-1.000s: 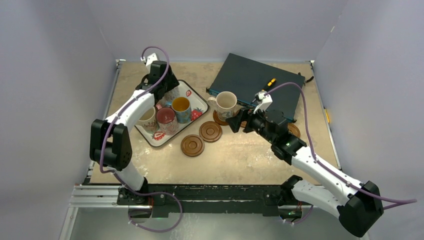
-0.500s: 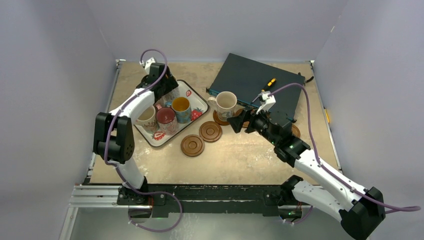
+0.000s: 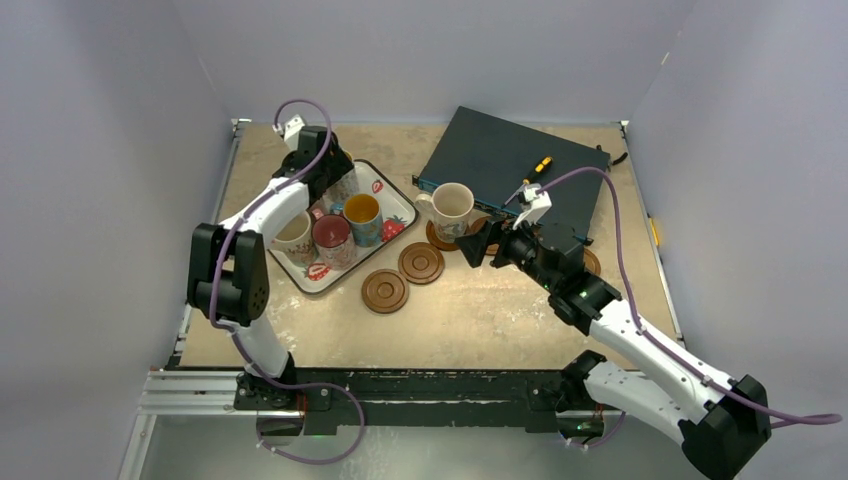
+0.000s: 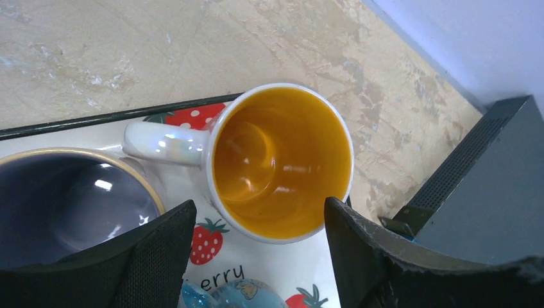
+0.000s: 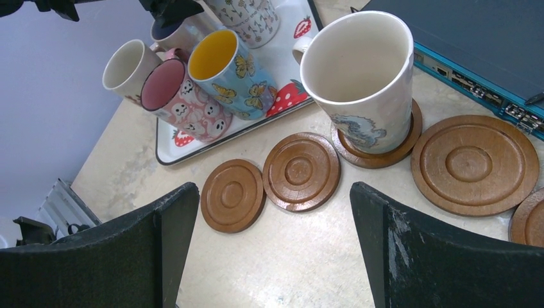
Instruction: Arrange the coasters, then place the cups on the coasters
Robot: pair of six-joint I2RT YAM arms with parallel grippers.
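One cream mug [image 5: 359, 77] stands squarely on a coaster [image 5: 385, 158] just in front of the dark rack unit [image 3: 510, 160], so one pairing looks finished. Four more coasters show bare: two [image 5: 232, 194] [image 5: 301, 171] touching edge to edge near the tray, one [image 5: 475, 163] right of the seated mug, and another [image 5: 529, 218] cut off at the right edge. All are turned brown wood with raised concentric rings and a shallow centre that should hold a mug base. The other mugs crowd the white strawberry-print tray [image 4: 282, 269] on the left: a patterned cream one [image 5: 128, 67], a pink one with ghost-like faces [image 5: 186, 96], a blue butterfly mug [image 5: 234, 67], a purple-lined one [image 4: 70, 205] and, farthest, a glossy orange-lined mug [image 4: 282, 160] with a pearly handle pointing left. The left fingers [image 4: 154, 256] are spread wide over that mug's near rim, one each side and, as far as I can tell, not pressing it, which I judge to be lining up a grasp. The right fingers [image 5: 436, 256] are also spread wide and hold nothing, hovering over the mottled beige worktop [image 5: 289, 256] near the bare coasters, probably waiting or about to straighten the row. Glazed ceramic is slick, so a grip across the wall seems safer than one on the handle.
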